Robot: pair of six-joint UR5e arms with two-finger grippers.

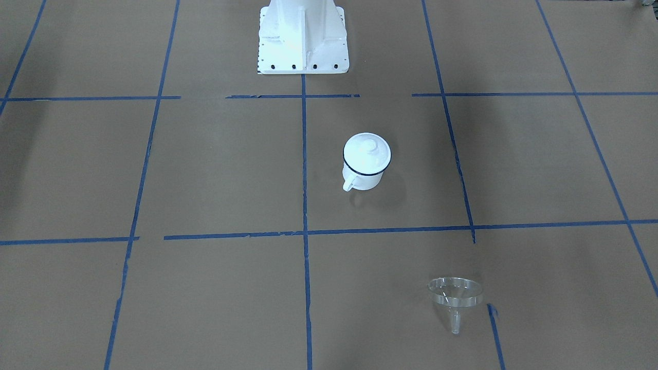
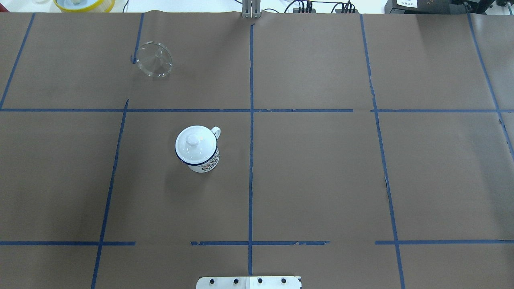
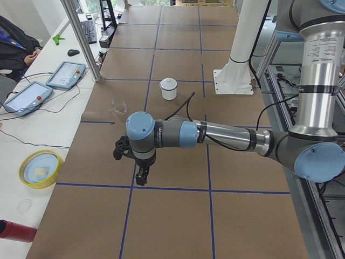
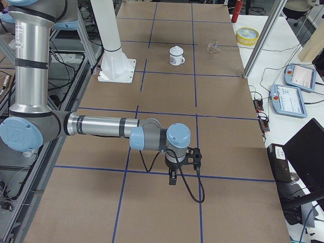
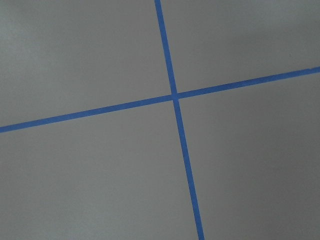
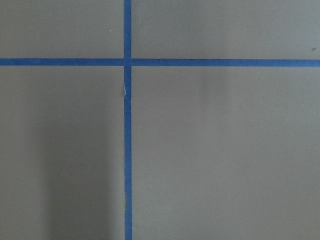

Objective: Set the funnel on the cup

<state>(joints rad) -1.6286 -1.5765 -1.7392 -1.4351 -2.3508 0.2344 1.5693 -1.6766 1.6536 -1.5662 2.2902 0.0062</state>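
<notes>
The cup (image 1: 366,180) is a white enamel mug with a dark blue rim, standing near the table's middle with a round white knobbed lid (image 1: 367,151) on its mouth. It also shows in the overhead view (image 2: 202,163). The clear funnel (image 1: 455,295) lies tilted on the paper at the far side from the robot base, apart from the cup, and shows overhead too (image 2: 154,59). My left gripper (image 3: 141,175) shows only in the exterior left view, far from both. My right gripper (image 4: 173,177) shows only in the exterior right view. I cannot tell whether either is open or shut.
The brown paper table cover carries a blue tape grid. The white robot base (image 1: 303,38) stands at the near edge. A yellow-rimmed dish (image 3: 40,168), teach pendants (image 3: 64,74), a red cylinder (image 3: 16,231) and a metal post (image 3: 83,40) are on the operators' side.
</notes>
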